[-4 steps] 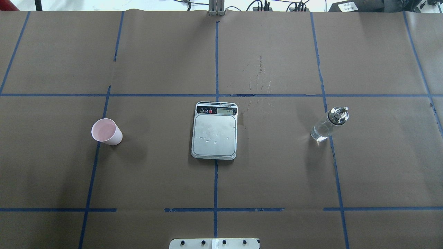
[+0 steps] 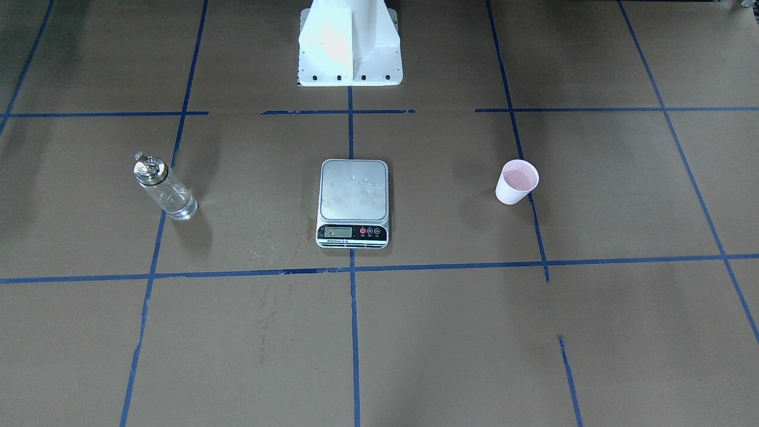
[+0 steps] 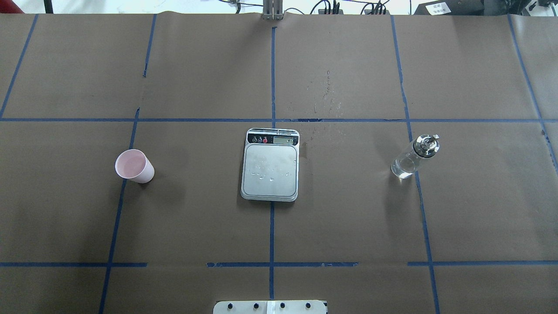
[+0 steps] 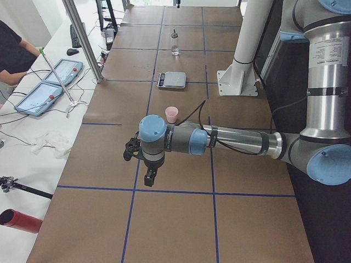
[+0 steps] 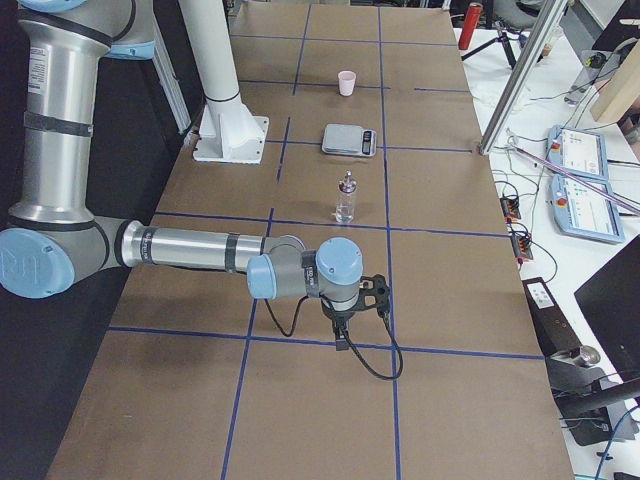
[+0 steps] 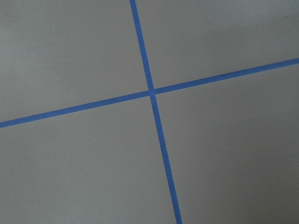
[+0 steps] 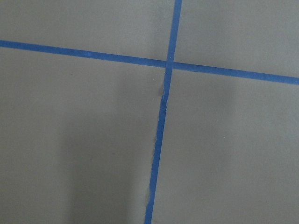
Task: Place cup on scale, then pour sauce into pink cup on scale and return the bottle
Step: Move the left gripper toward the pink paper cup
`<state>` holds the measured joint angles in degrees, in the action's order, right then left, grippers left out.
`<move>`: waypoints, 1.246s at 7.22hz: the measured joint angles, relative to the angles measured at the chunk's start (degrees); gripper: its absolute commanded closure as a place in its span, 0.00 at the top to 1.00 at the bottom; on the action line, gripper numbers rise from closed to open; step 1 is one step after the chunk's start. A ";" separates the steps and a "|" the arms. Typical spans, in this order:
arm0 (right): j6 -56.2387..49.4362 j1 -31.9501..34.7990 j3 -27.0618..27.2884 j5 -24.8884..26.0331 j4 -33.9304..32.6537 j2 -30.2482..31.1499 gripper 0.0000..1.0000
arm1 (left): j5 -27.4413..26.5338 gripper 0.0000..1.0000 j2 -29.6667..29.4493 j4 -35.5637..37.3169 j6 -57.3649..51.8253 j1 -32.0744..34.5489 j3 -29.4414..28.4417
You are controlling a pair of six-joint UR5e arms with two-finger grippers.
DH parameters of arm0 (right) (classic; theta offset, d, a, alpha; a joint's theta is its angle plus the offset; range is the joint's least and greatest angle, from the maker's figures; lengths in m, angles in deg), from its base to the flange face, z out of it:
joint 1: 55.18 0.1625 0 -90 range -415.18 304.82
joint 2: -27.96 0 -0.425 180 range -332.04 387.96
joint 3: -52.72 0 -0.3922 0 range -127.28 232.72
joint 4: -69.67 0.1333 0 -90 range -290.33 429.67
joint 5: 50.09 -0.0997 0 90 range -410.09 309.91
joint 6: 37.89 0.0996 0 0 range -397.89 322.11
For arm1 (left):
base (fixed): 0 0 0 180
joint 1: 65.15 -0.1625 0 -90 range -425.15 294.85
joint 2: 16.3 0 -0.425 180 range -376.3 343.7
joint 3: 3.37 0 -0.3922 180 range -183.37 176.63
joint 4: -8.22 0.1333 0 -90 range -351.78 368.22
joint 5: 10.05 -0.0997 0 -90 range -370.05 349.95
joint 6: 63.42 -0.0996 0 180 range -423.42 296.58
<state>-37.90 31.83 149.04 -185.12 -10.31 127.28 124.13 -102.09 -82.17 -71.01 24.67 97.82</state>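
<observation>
Droplets (image 3: 266,171) speckle the scale (image 3: 270,181) at centre; cup (image 3: 134,166) and bottle (image 3: 413,157) stand apart. Both grippers' openings can't be made out.

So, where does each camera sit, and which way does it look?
Front-facing: across the table, steeply down on scale; white base post shows.
Overhead: behind robot, down on cup, scale, bottle; no arm.
Left: table's end, along it; near left arm and its pincer.
Right: opposite end; near right arm and its pincer.
Left wrist, right wrist: straight down on blue tape crosses; no pincer.
Shared: the overhead and front views show cup, scale and bottle, mirrored.
</observation>
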 measured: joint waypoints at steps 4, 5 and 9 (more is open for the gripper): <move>0.04 0.00 0.00 -0.05 0.00 0.00 1.00 | 0.97 1.00 -0.40 -0.63 -0.10 -0.34 0.56; 0.02 -0.03 0.00 -0.14 0.00 0.00 1.00 | 4.36 1.00 -0.34 -1.86 -0.02 -1.40 0.60; -0.07 -0.01 0.07 -1.77 0.00 -0.02 1.00 | 9.71 1.00 -0.65 -13.33 19.57 -13.42 4.32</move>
<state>-37.96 31.82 149.12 -186.89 -10.31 127.25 133.84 -102.74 -95.50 -51.44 11.25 102.15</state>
